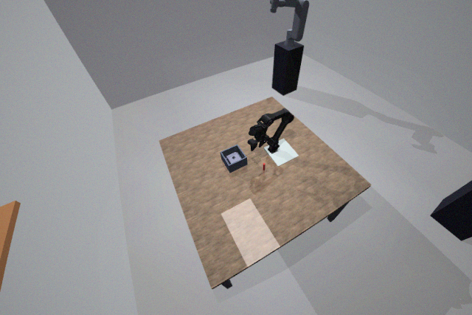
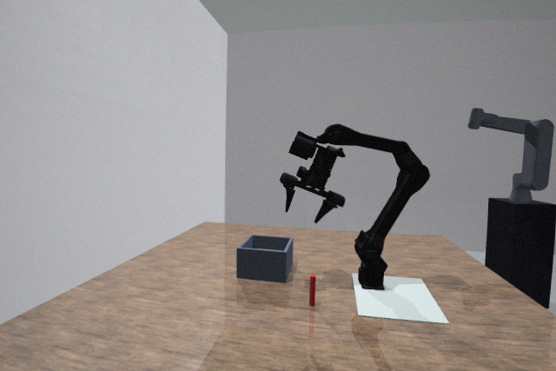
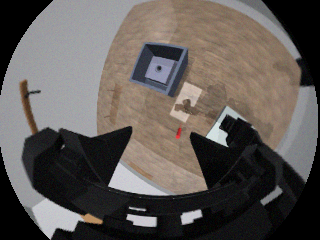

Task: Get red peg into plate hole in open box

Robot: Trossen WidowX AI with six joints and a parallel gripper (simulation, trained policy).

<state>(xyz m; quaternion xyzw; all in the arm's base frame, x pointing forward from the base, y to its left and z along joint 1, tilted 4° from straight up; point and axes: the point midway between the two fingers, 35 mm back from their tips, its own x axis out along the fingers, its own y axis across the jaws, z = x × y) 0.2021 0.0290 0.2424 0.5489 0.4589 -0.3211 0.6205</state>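
My end effector [image 1: 252, 148] [image 2: 301, 217] [image 3: 162, 132] hung wide, nothing between its fingers. Red peg [image 1: 263, 167] [image 2: 312, 290] [image 3: 178, 133] upright on counter [image 1: 206, 189] [image 2: 179, 294] [image 3: 240, 45]; box [image 1: 238, 165] [image 2: 261, 264] [image 3: 176, 80] toward ten o'clock of it, top view. Peg looked light, stiff, perhaps slippery; best gripped squarely, upper half.

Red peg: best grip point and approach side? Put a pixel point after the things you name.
Grip the upper half of the red peg [image 1: 263, 167] [image 2: 312, 290] [image 3: 178, 133], coming from straight above with one finger on either side. It stands upright, slim and straight-sided, so its shaft offers parallel faces to squeeze. Holding it high should leave the lower end free for the hole in the plate [image 1: 230, 159] [image 3: 154, 76].
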